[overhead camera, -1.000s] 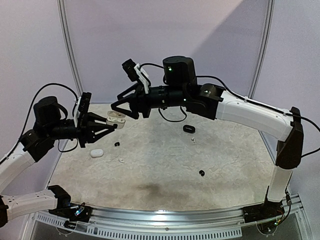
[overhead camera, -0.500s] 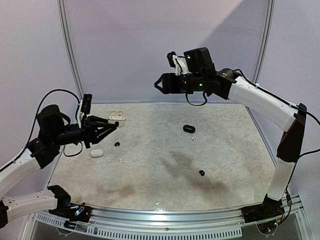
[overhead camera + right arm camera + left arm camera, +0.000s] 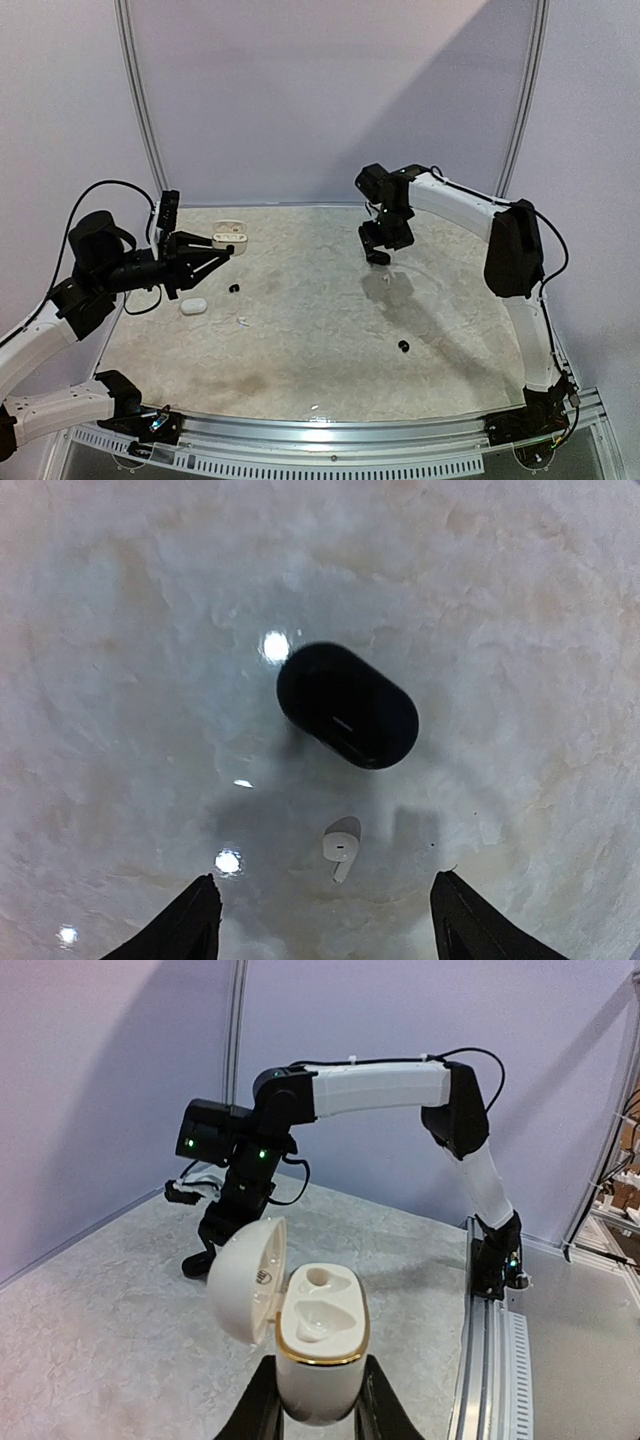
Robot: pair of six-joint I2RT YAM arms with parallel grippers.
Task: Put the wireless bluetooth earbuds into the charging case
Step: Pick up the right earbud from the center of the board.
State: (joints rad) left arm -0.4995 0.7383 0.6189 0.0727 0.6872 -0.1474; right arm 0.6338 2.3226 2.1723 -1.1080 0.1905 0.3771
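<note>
Right tool [image 3: 325, 885] has swung down over the black case [image 3: 347, 718], jaws apart.

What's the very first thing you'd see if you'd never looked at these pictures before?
The white charging case jumps out: its lid is flipped open, both wells look empty, and the left gripper pinches it up in the air on the left of the table. Farther right, the right gripper hangs open over a closed black case, with one tiny white earbud lying just beside it.
</note>
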